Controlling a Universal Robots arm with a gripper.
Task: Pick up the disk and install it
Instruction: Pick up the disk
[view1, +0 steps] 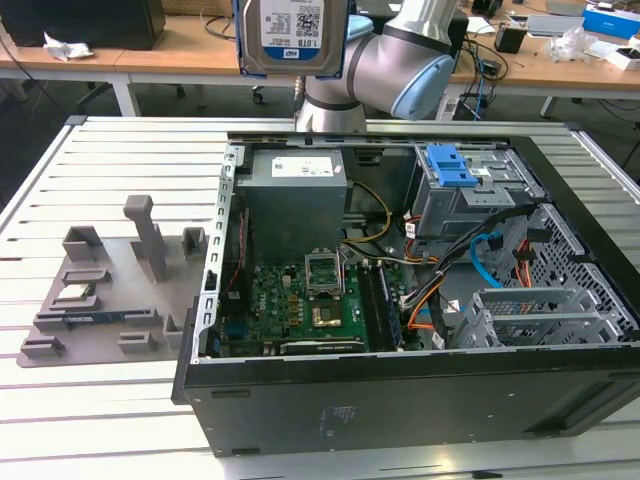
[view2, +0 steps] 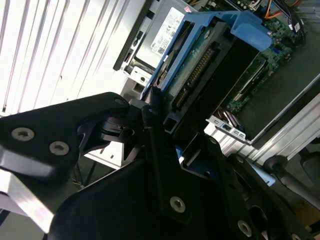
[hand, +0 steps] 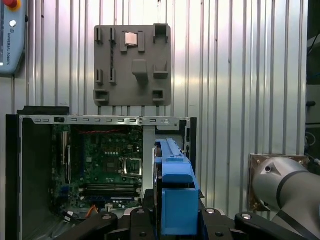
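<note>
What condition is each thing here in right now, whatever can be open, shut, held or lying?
disk: held up in the air.
gripper: shut on the disk.
computer case: lying on its side, open, motherboard exposed.
processor chip: resting in the grey tray.

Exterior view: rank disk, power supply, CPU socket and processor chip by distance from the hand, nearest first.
1. The disk: clamped in the hand, as the first wrist view shows; raised over the case's far side.
2. Power supply: in the case, below the disk.
3. CPU socket: mid-case.
4. Processor chip: on the grey tray, exterior view's left, outside the case.
</note>
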